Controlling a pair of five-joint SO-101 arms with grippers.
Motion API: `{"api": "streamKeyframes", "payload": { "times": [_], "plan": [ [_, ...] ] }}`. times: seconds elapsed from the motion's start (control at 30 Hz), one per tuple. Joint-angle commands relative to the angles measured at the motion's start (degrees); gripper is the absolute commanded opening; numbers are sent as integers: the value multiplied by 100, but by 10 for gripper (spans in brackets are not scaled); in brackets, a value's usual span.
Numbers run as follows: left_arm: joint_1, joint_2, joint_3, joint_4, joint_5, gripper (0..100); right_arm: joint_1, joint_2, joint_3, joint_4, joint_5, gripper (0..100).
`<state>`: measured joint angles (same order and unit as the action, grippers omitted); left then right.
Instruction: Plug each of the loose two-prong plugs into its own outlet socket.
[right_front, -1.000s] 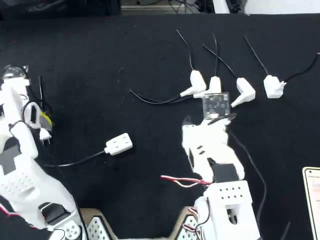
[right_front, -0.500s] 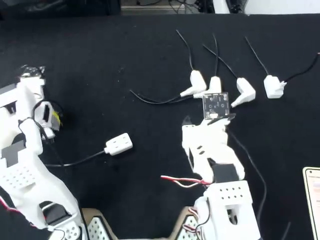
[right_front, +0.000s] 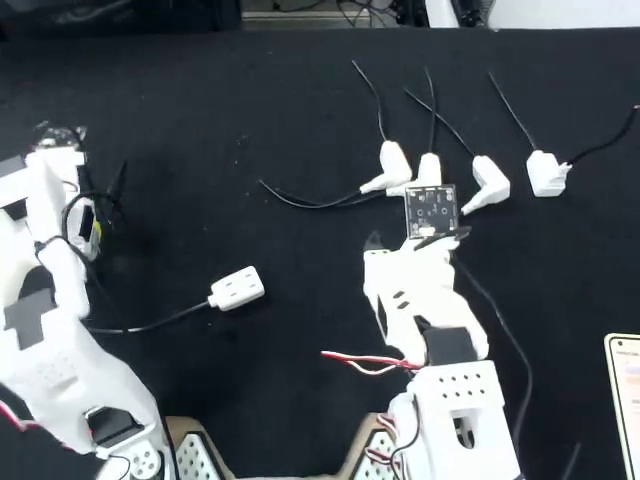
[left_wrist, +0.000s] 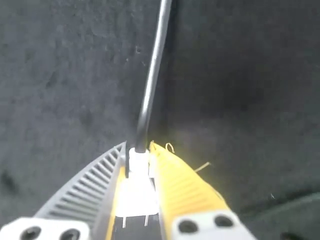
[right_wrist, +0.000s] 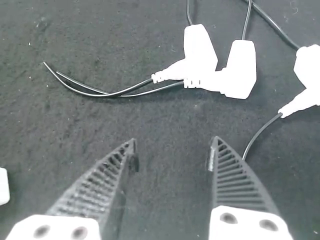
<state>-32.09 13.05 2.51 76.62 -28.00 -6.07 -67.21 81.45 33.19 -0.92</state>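
1. The left gripper (left_wrist: 137, 147) is clamped on a small white plug (left_wrist: 136, 187). A grey finger (left_wrist: 95, 185) presses one side and a yellow finger (left_wrist: 177, 185) the other. The two prongs point back toward the wrist.
2. The plug's black cord (left_wrist: 152, 75) runs straight out from between the fingertips, over the black table (left_wrist: 240, 75).
3. In the high view this gripper (right_front: 92, 225) is at the table's left edge, well apart from the white socket block (right_front: 238, 288). The block lies flat on the table, and its own cord (right_front: 150, 322) trails off toward the left arm.
4. The right gripper (right_wrist: 173, 141) has its jaws spread wide and holds nothing. Bare table shows between the two ribbed fingers (right_wrist: 107, 180).
5. Just beyond those tips lie two white plug bodies (right_wrist: 200, 47) touching each other, with thin black cords (right_wrist: 100, 90) running out sideways.
6. The high view shows the right gripper (right_front: 415, 240) near a row of four such plug bodies (right_front: 488, 180).
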Motion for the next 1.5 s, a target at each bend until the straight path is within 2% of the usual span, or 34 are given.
{"api": "streamKeyframes", "payload": {
  "times": [0.0, 0.1, 0.2, 0.3, 0.4, 0.5, 0.63, 0.83, 1.07, 1.17, 1.23, 1.47],
  "plan": [
    [277, -1029, -154, 607, 62, 30, -9, -119, -127, -114, 9, 222],
    [901, -1600, 136, 1064, 62, 30, 598, -119, -400, 18, -9, 222],
    [1833, -2242, 813, 1134, 62, 30, 1266, -119, -822, 396, -44, 222],
    [2905, -2910, 1622, 853, 167, 30, 1688, -119, -1191, 905, 44, 222],
    [4048, -3578, 2281, 466, 615, 30, 2092, -119, -1323, 1301, 545, 222],
    [5121, -4123, 2782, 0, 774, 33, 2391, -119, -1182, 1354, 1029, 222],
    [5921, -4431, 3292, -765, 782, 52, 2690, -119, -927, 1354, 1547, 222],
    [6062, -4255, 3424, -1073, 800, 271, 2971, -119, -787, 1354, 1969, 222],
    [5982, -4273, 3213, -985, 1090, 273, 2919, -119, -699, 1354, 1969, 222],
    [5525, -4273, 3073, -738, 1029, 273, 2919, -119, -769, 1354, 1996, 222],
    [5095, -4273, 3116, -686, 1029, 273, 2734, -119, -875, 1415, 2295, 222],
    [3310, -4264, 3688, -730, 1037, 273, 879, -84, -1499, 2690, 3455, 222]
  ]
}}
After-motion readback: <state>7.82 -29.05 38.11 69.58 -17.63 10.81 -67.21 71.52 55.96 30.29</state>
